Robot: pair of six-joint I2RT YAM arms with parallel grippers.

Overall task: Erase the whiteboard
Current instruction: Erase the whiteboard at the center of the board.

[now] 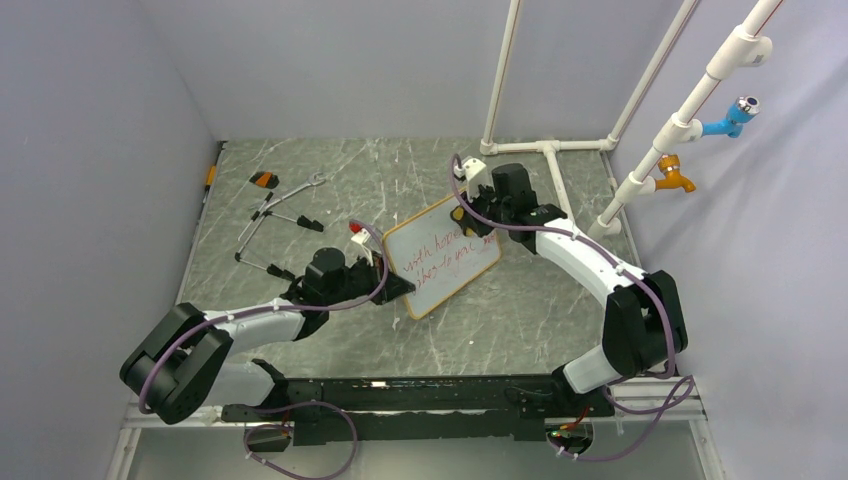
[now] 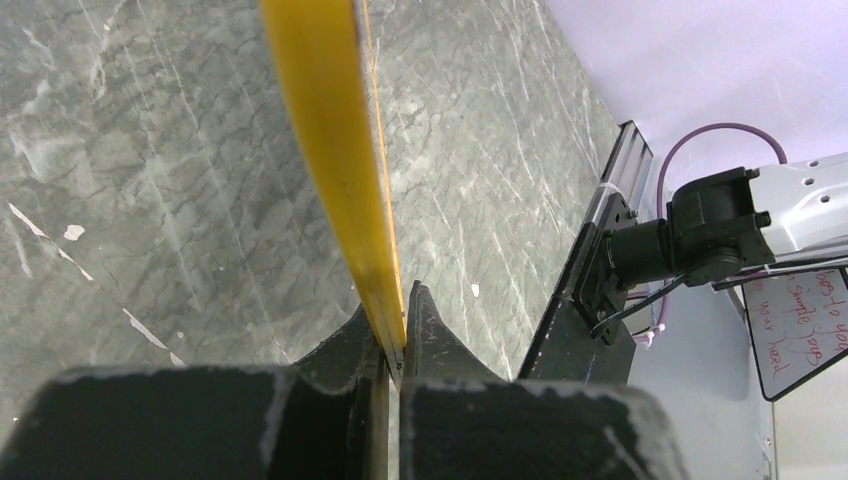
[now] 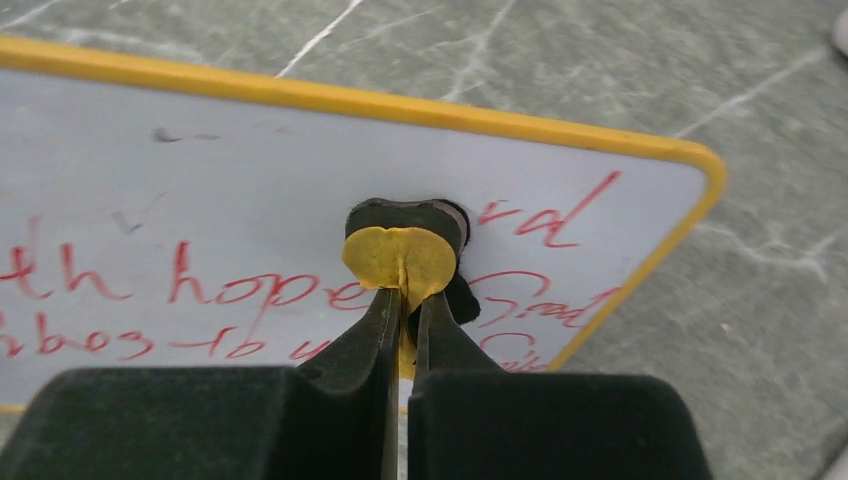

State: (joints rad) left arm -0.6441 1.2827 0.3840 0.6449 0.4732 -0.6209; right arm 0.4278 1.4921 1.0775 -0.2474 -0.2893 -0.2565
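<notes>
The whiteboard (image 1: 440, 262) has a yellow-orange frame and red handwritten lines, and it is held tilted up off the table. My left gripper (image 1: 397, 288) is shut on its lower left edge. In the left wrist view the frame edge (image 2: 335, 140) runs up from between the shut jaws of that gripper (image 2: 395, 330). My right gripper (image 1: 462, 218) is shut on a yellow eraser (image 3: 400, 255) with a black felt face. The felt is pressed against the board (image 3: 250, 190) near its upper right corner, among the red words.
A small orange and black piece (image 1: 264, 180) and several thin rods with black tips (image 1: 275, 215) lie at the back left. A white pipe frame (image 1: 550, 150) stands at the back right, with a blue tap (image 1: 730, 118) and an orange tap (image 1: 675, 178). Grey walls close in both sides.
</notes>
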